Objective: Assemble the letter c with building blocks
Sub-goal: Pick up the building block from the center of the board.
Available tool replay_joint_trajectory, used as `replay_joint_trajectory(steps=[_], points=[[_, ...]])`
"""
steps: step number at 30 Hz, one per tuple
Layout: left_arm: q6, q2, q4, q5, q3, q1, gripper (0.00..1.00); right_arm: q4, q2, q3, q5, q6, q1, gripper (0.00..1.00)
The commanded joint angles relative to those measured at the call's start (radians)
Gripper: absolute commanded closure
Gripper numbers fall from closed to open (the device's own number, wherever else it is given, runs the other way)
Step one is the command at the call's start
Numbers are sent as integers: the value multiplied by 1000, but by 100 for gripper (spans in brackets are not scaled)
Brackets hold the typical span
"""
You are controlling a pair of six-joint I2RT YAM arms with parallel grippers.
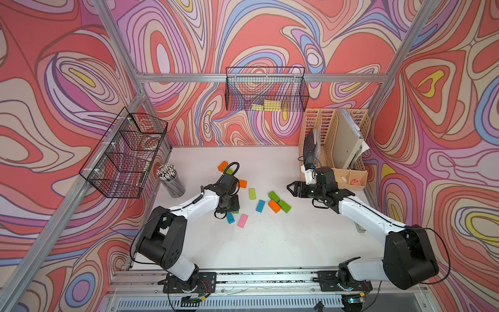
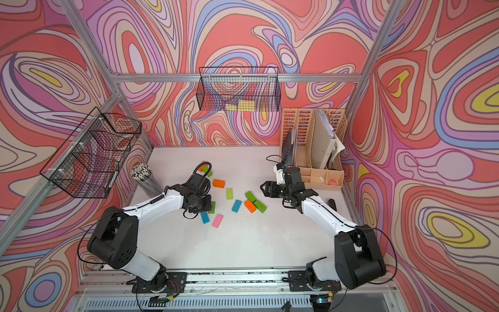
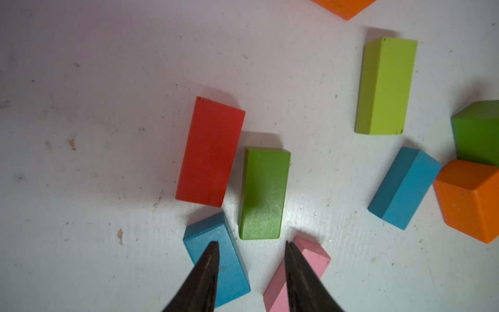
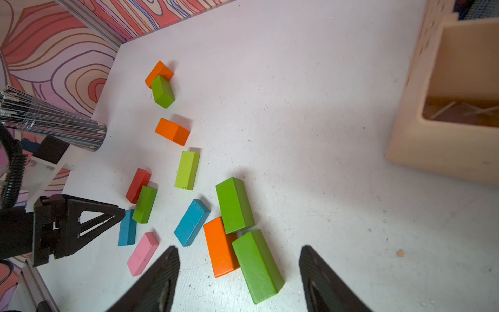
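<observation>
Several building blocks lie loose on the white table (image 1: 270, 243). My left gripper (image 3: 251, 244) points down, open and holding nothing. Its fingertips hover over a blue block (image 3: 229, 270) and a pink block (image 3: 313, 256). Just ahead lie a green block (image 3: 263, 193) and a red block (image 3: 210, 151), side by side. My right gripper (image 4: 239, 248) is open and empty above a cluster of two green blocks (image 4: 256, 264) and an orange block (image 4: 218, 245). In both top views a lime block (image 1: 252, 193) and another blue block (image 1: 260, 206) lie between the arms.
A clear cup of pencils (image 1: 171, 178) stands at the table's left edge. A beige desk organizer (image 1: 337, 146) fills the back right corner. Wire baskets hang on the back wall (image 1: 266, 89) and left frame (image 1: 124, 154). Two orange blocks (image 1: 223, 165) lie behind the left arm.
</observation>
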Motion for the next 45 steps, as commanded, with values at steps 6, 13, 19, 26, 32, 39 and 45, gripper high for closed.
replay_joint_trajectory(steps=[6,13,19,26,32,39,45], points=[[20,61,27,-17,50,-6,58,-4,-14,4,0,-8,6,26],[31,102,38,-19,68,-7,60,-1,-18,1,1,-9,6,26],[40,137,39,-9,87,-7,61,0,-20,-1,-6,-11,7,26],[44,175,28,-11,105,-10,60,3,-24,-2,-16,-11,6,26],[50,202,20,-14,115,-19,59,8,-29,-5,-22,-13,7,26],[49,216,13,-10,124,-26,66,13,-36,-8,-23,-15,6,26],[20,174,5,24,154,-69,71,17,-37,-11,-21,-14,6,26]])
